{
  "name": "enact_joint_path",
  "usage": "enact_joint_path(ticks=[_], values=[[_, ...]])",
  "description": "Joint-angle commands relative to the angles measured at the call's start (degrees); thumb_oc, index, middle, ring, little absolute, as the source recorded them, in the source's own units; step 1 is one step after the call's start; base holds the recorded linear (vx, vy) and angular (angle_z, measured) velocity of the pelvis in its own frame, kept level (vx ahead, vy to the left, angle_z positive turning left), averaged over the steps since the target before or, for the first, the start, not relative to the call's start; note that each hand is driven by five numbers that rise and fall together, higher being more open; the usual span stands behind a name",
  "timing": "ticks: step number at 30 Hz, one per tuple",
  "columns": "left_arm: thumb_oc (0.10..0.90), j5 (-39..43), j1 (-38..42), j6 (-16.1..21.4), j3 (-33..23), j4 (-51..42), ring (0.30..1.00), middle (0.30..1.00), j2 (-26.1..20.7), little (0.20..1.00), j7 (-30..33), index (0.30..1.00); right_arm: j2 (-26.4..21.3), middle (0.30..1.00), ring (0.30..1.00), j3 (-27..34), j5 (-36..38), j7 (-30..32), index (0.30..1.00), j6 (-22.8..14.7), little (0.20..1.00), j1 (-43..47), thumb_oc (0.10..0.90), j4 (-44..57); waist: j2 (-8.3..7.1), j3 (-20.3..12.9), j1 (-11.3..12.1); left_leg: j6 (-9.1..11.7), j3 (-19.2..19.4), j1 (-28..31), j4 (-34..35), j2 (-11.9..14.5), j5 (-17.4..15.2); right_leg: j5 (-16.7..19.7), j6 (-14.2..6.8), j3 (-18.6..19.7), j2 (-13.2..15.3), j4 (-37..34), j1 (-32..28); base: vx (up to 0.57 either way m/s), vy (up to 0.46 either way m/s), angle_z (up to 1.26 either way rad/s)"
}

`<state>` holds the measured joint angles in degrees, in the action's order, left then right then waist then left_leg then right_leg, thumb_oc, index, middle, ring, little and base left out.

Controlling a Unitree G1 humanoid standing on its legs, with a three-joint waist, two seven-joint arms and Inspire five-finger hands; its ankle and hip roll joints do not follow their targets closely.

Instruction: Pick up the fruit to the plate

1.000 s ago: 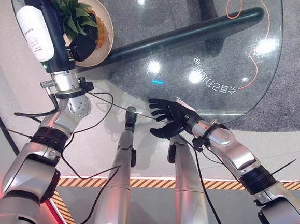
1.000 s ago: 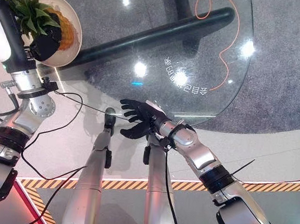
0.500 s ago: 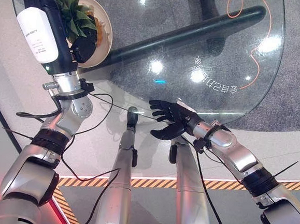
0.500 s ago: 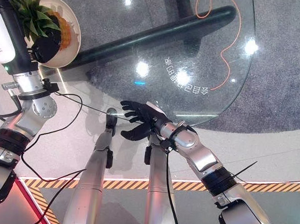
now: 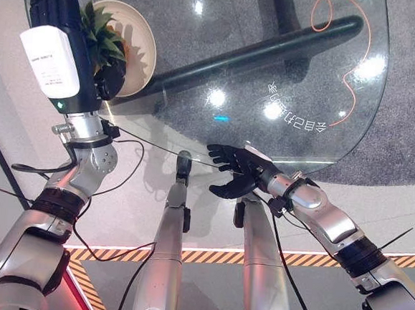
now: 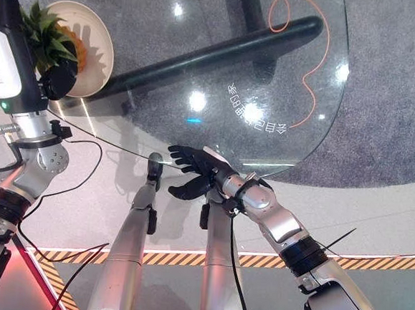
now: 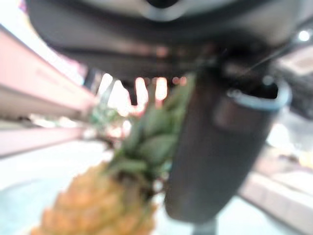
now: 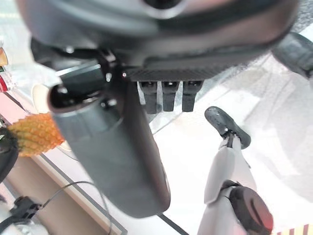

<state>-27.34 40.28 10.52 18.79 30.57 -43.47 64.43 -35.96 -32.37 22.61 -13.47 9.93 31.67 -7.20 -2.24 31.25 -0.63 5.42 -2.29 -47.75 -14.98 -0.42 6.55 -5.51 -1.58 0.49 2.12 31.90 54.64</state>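
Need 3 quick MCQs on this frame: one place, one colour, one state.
1. Where is the pineapple?
A. on the floor
B. over the plate at the glass table's left end
C. in the right hand

2. What colour is the plate?
A. cream
B. blue
C. black

3. How is the right hand?
A. fingers spread, holding nothing
B. closed on the pineapple
C. pressed flat on the plate

Answers:
1 B, the leafy crown and orange body show against the plate, beside the left hand.
2 A, its rim is pale cream.
3 A, its fingers fan out at the table's near edge.
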Motion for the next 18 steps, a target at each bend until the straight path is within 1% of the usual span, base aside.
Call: enact_joint_path(ticks=[1, 6, 9, 18], values=[[0.800, -3.03, 0.08, 0.98, -6.14, -4.19, 0.900, 0.900, -2.54, 0.900, 3.78, 0.900, -1.20, 0.900, 0.900, 0.73, -0.20, -1.90, 0.900, -1.33, 0.900, -4.59, 0.800, 6.42, 2.92, -1.45, -1.77, -4.19, 4.15, 1.08, -6.17, -6.03, -6.54, 6.78, -2.03, -1.32, -2.83, -10.39, -4.37, -0.01, -0.036, 0.00], [0.800, -3.72, -0.96, 0.93, -6.62, -4.86, 0.900, 0.900, -3.56, 0.900, 2.11, 0.900, -0.89, 0.900, 0.900, 1.12, -0.28, -2.45, 0.900, -1.93, 0.900, -5.37, 0.800, 6.22, 2.98, -1.45, -1.77, -4.19, 4.18, 2.38, -5.79, -5.99, -6.60, 6.64, -2.11, -1.22, -2.82, -10.62, -5.78, 0.00, -0.037, 0.01], [0.800, -3.66, -1.77, 1.62, -7.06, -4.97, 0.900, 0.900, -3.98, 0.900, 1.61, 0.900, -0.83, 0.900, 0.900, 1.52, -0.33, -2.52, 0.900, -2.05, 0.900, -5.92, 0.800, 6.42, 2.96, -1.45, -1.79, -4.19, 4.23, 3.21, -5.65, -6.00, -6.62, 6.65, -2.13, -1.23, -2.77, -10.95, -6.72, 0.00, -0.038, 0.01], [0.800, -3.53, -3.77, 2.21, -7.71, -6.73, 0.900, 0.900, -4.57, 0.900, -0.13, 0.900, -0.93, 0.900, 0.900, 2.14, 0.04, -2.21, 0.900, -2.37, 0.900, -6.73, 0.800, 6.52, 3.09, -1.45, -1.76, -4.09, 4.27, 3.63, -5.15, -5.82, -6.45, 6.63, -2.04, -1.15, -2.66, -11.72, -7.49, 0.00, -0.016, 0.00]])
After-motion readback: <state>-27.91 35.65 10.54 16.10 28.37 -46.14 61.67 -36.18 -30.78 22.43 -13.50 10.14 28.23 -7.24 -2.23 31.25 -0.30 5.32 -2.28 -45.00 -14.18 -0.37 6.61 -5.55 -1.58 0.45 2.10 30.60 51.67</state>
